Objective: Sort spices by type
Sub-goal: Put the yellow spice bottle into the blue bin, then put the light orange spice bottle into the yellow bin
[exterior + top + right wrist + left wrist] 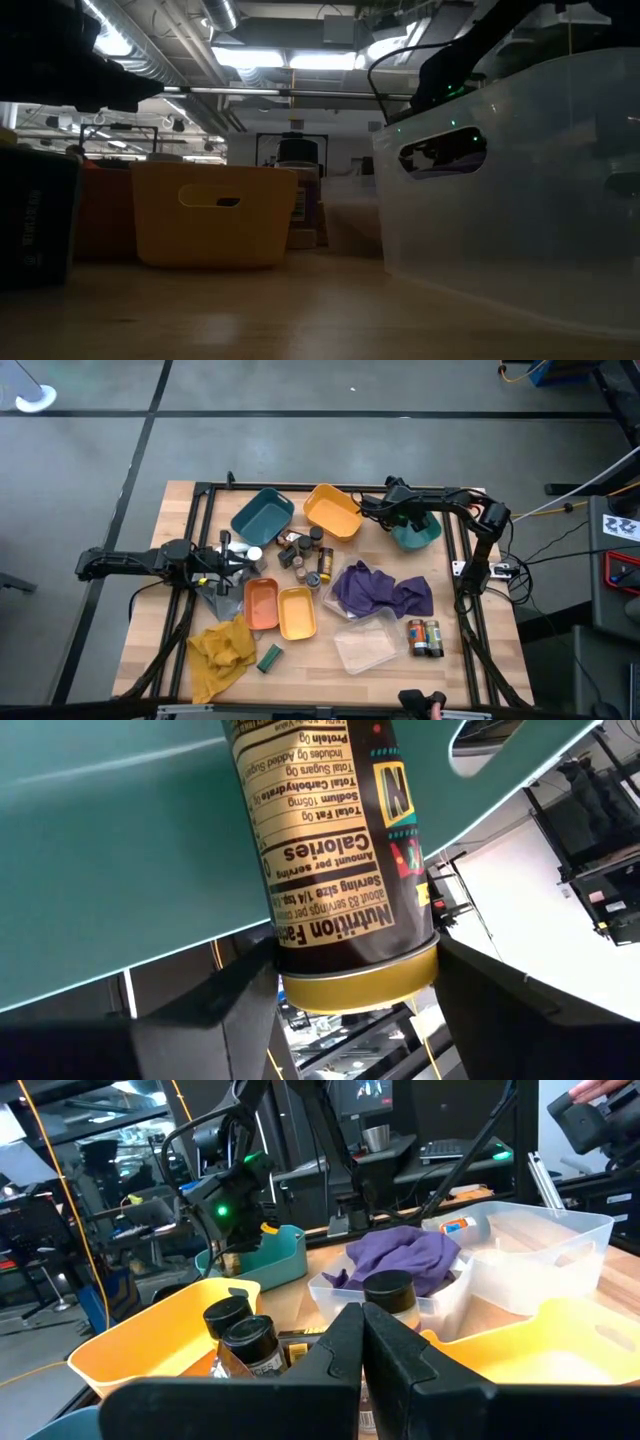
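**A:** Where is the right gripper [350, 1005], and what is it doing?

**B:** It is at the far right of the table, over a small teal tray [418, 533]. Its two dark fingers are clamped on a brown spice jar with a yellow lid [335, 860]. The jar's nutrition label faces the wrist camera, and the teal wall of the tray sits close behind it.

**A:** And the left gripper [243, 559]?

**B:** It reaches in from the left edge, near a white-lidded jar [255, 555]. Its fingers [340, 1345] are pressed together with nothing visible between them.

**A:** Where are the other spices?

**B:** A cluster of black-lidded jars [300, 550] stands at the table's middle, between a larger teal tray [262, 515] and a yellow tray [332, 510]. Two more jars [424, 637] lie side by side near the right edge, beside a clear bin [366, 642]. A small green tin [269, 657] lies by a yellow cloth [220, 651].

**A:** Anything else?

**B:** An orange tray [262, 603] and another yellow tray [297, 612] sit side by side, and a purple cloth [380, 588] is bunched near the clear bin.
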